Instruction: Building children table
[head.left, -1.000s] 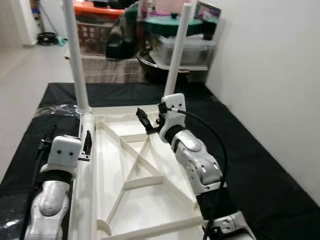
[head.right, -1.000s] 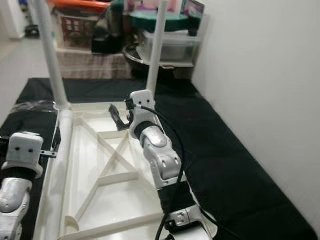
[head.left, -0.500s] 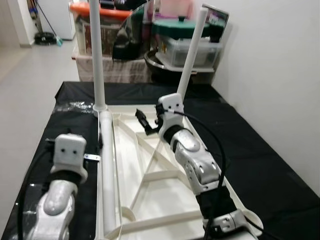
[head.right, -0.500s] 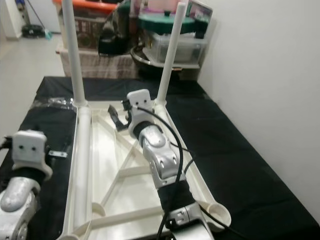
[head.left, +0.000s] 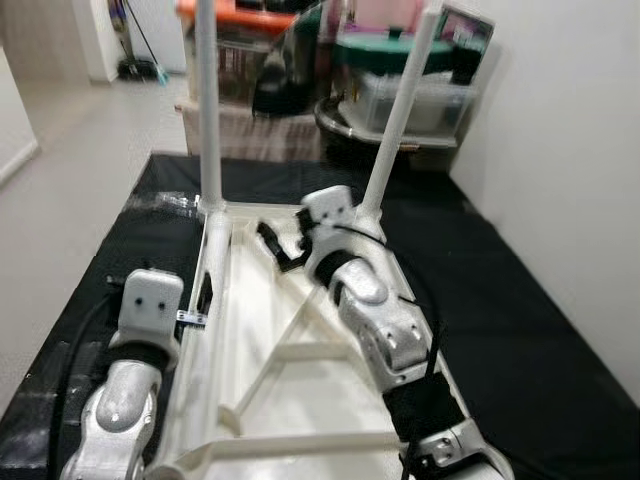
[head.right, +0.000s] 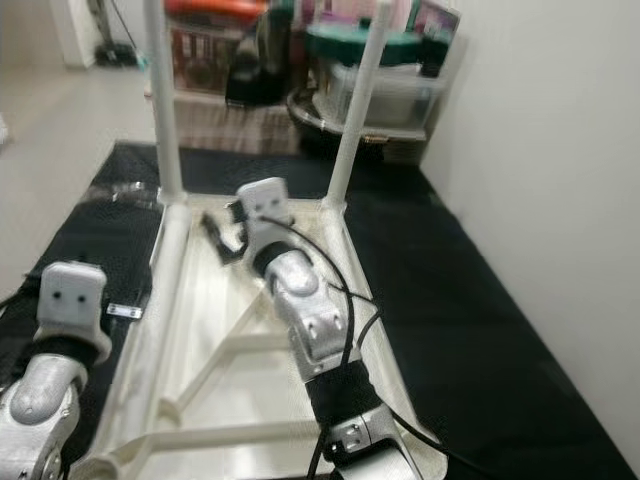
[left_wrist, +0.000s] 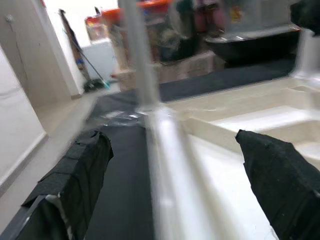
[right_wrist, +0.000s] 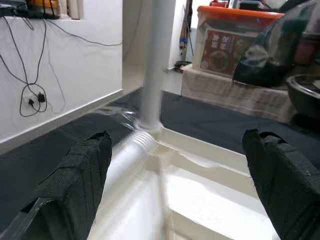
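Observation:
A white children's table lies upside down on a black mat, and two white legs stand up at its far corners. My left gripper is open at the table's left side rail. In the left wrist view that rail runs between the two spread black fingers. My right gripper hangs open over the ribbed underside near the far end. Its wide-apart fingers point toward the far left leg.
The black mat covers the worktop around the table. A white wall runs close along the right. Storage boxes, a bowl and other clutter stand behind the far end. Crumpled clear plastic lies by the far left corner. Open floor lies left.
The head view has swung, so the whole scene has shifted in the picture. Both grippers stay open and hold about the same places against the table.

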